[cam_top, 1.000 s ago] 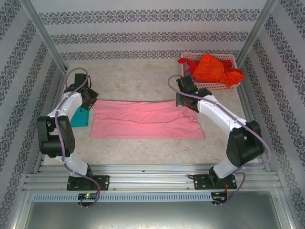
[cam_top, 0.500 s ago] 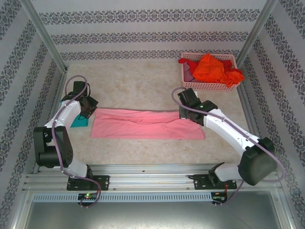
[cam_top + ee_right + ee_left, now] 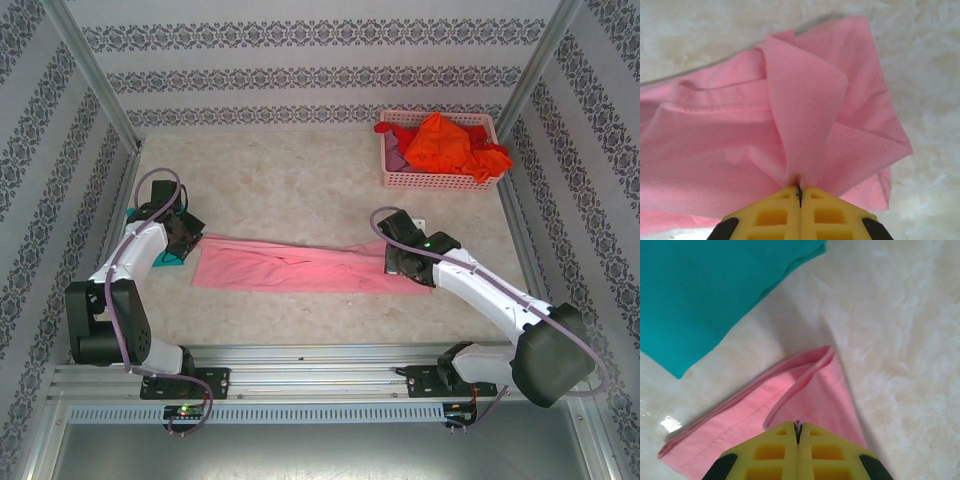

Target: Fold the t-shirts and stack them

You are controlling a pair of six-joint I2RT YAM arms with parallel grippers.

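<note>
A light pink t-shirt [image 3: 295, 267] lies as a long folded band across the middle of the table. My left gripper [image 3: 188, 240] is shut on its left end, where the pink cloth [image 3: 805, 400] runs into the yellow fingers [image 3: 772, 452]. My right gripper [image 3: 397, 262] is shut on the right end, and the pink cloth [image 3: 805, 110] rises in a fold into the closed jaws. A folded teal t-shirt [image 3: 695, 290] lies flat just left of the pink one, partly under my left arm [image 3: 160, 258]. Red and orange t-shirts [image 3: 445, 143] are heaped in the basket.
A pink plastic lattice basket [image 3: 440, 180] stands at the back right corner. Patterned walls and metal posts close in the table on three sides. A metal rail [image 3: 320, 375] runs along the near edge by the arm bases.
Both grippers have pulled the far edge of the pink t-shirt toward the near side, over itself. The shirt now shows as a narrower band.
</note>
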